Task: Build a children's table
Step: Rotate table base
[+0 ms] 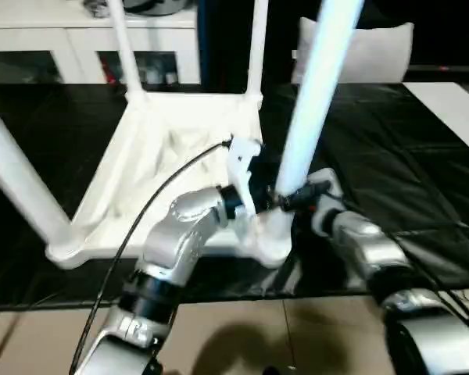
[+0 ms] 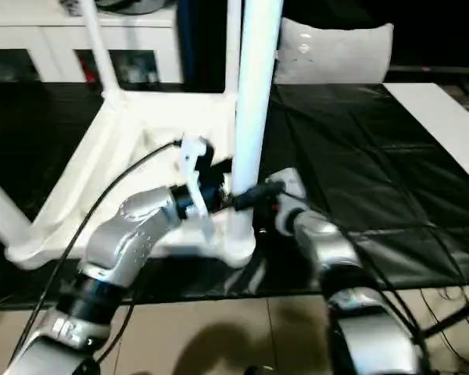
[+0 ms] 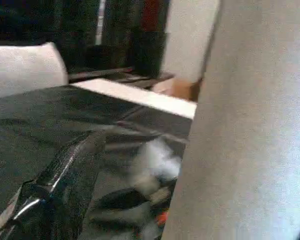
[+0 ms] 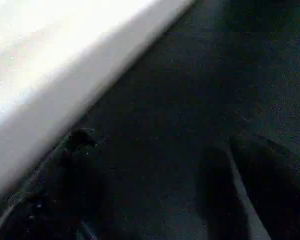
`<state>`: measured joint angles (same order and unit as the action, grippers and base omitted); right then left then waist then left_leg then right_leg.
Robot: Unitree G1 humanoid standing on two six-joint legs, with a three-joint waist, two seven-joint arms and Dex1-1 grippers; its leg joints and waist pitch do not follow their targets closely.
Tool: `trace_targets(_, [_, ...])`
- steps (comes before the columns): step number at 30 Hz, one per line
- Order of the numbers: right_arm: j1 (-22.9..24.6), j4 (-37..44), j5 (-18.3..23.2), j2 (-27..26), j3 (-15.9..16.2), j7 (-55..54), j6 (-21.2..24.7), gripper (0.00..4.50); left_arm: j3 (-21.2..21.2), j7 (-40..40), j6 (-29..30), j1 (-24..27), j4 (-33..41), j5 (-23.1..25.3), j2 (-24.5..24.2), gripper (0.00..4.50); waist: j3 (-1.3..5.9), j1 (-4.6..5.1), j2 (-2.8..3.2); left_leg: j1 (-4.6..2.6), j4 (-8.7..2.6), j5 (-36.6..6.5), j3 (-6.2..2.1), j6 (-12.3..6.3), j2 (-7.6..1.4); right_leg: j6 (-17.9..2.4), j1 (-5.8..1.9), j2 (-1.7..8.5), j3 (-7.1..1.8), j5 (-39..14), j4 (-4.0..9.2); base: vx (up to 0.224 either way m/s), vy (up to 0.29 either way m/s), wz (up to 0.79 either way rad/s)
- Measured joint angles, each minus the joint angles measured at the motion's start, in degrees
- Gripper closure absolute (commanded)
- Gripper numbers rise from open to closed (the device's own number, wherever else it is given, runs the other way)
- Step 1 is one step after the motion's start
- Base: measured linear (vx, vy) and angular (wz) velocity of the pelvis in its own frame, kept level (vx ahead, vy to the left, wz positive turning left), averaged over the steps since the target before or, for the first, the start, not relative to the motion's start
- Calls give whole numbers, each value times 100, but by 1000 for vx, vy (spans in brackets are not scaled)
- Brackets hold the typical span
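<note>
The children's table lies upside down on the black work table, its ribbed white top facing up. Four white legs stand in its corner sockets: two far ones, a near left one and a near right one. Both grippers sit at the base of the near right leg. My left gripper is on its left side and open, with one black finger apart from the leg. My right gripper is on its right side, open, with only black cloth between its fingers.
A white cabinet stands behind the work table, and a white cushion lies at the back right. A white board lies at the far right. The table's front edge runs just below the near sockets, with tan floor beneath.
</note>
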<state>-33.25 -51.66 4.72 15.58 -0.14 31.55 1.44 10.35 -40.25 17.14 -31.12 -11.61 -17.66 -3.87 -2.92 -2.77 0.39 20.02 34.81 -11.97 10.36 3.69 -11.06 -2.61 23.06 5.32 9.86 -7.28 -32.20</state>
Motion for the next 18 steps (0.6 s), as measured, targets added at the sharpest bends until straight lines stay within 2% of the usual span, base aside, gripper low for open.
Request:
trace_targets(6, [488, 782, 115, 148, -124, 163, 185, 0, 131, -338, -5, 288, -131, 116, -339, 3, 1, 23, 8, 5, -1, 0, -12, 0, 0, 0, 3, -3, 9, 0, 1, 0, 0, 0])
trace_targets(14, [1409, 2764, 598, 670, -170, 906, 860, 0, 491, -1456, 323, 588, -43, 249, -1526, 3, 0, -99, 15, -1, -6, -1, -19, 1, 2, 2, 8, -1, 13, -2, 15, 0, 0, 0])
trace_targets(18, [1698, 3402, 715, 981, -109, 1358, 1084, 0, 630, -1832, 254, 522, -84, 388, -1813, 3, 0, -140, 18, -3, -3, -1, -21, 1, 5, 2, 3, 1, 14, -1, 15, 0, 0, 0])
